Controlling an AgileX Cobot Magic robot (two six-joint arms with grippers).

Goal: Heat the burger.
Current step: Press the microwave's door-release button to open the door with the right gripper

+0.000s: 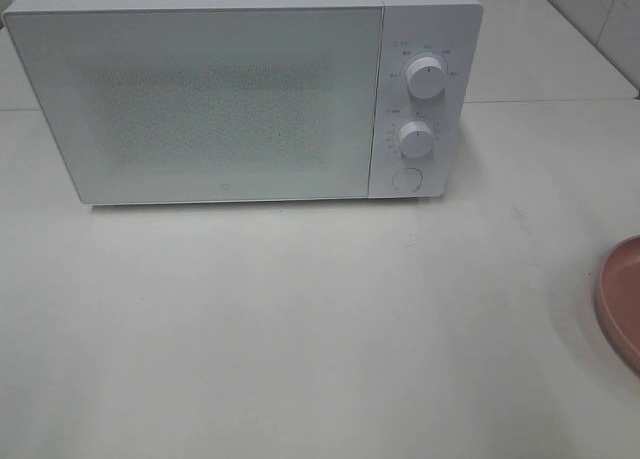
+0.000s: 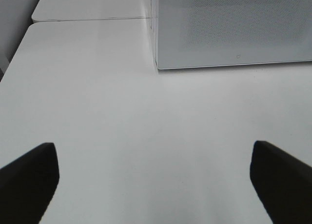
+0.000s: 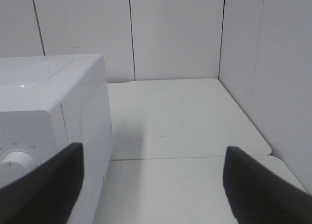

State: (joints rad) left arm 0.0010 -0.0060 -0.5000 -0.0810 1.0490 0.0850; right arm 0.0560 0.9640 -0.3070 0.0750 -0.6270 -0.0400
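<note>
The burger is out of view in every frame. A white microwave [image 1: 240, 94] stands at the back of the table with its door shut; two round knobs [image 1: 427, 77] and a button sit on its right panel. Neither arm shows in the high view. In the left wrist view my left gripper [image 2: 153, 182] is open over bare table, short of the microwave's front corner [image 2: 158, 65]. In the right wrist view my right gripper [image 3: 153, 185] is open with nothing between its fingers, beside the microwave's right side [image 3: 95, 121].
A pink plate [image 1: 622, 299] pokes in at the right edge of the high view, holding nothing that I can see. The white table [image 1: 300, 329] stretches in front of the microwave. White walls [image 3: 175, 33] close off the back and right.
</note>
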